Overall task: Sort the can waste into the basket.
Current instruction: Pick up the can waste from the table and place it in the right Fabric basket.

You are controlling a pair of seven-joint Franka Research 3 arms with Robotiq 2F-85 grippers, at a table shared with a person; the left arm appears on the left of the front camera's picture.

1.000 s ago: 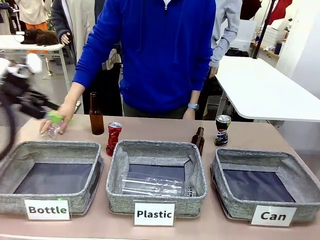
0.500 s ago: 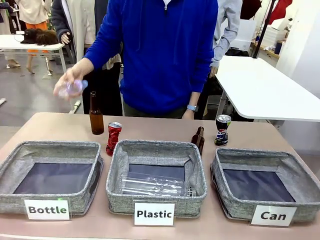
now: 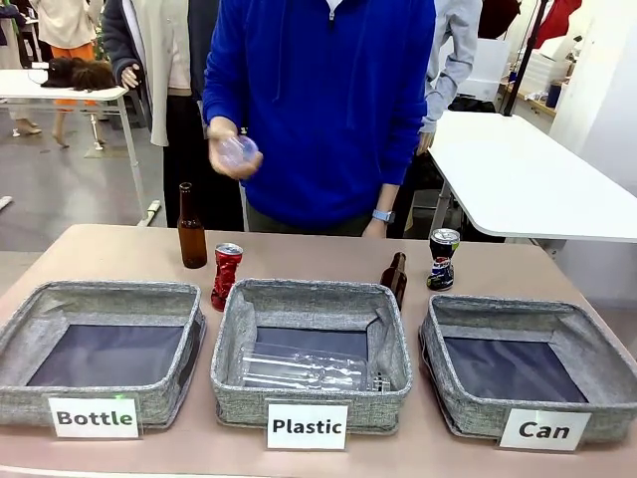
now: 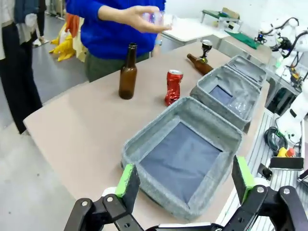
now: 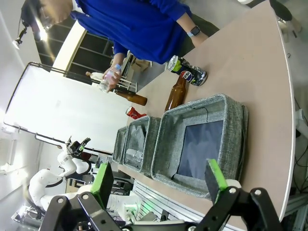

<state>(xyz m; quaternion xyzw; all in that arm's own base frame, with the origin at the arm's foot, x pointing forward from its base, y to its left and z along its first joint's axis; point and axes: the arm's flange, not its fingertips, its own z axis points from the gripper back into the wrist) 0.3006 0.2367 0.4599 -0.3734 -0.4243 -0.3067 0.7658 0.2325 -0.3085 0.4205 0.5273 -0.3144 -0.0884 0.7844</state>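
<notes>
The tabletop (image 3: 299,254) carried three grey baskets in a row, the Can basket (image 3: 508,305) at the robot's right, beside the Plastic basket (image 3: 309,291). A person's hand (image 3: 224,164) held a clear bottle (image 3: 240,150) above the tabletop. The dark can (image 3: 442,259) stood behind the Can basket, with a leaning brown bottle (image 3: 395,277) near it. The red can (image 3: 227,276) stood at the Plastic basket's far left corner, beside an upright brown bottle (image 3: 191,229). Left jaws and right jaws stood spread, gripping nothing

The tan table (image 4: 72,125) is carrying everything. The "Bottle" basket (image 4: 154,126) is sitting just ahead of the left gripper (image 4: 183,166), with the red can (image 4: 173,87) and an upright brown bottle (image 4: 128,72) standing beyond it. The "Can" basket (image 5: 236,130) is sitting just ahead of the right gripper (image 5: 159,173), the "Plastic" basket (image 5: 144,134) lying beside it. Beyond them a second brown bottle (image 5: 175,98) is lying near the dark can (image 5: 190,73).
</notes>
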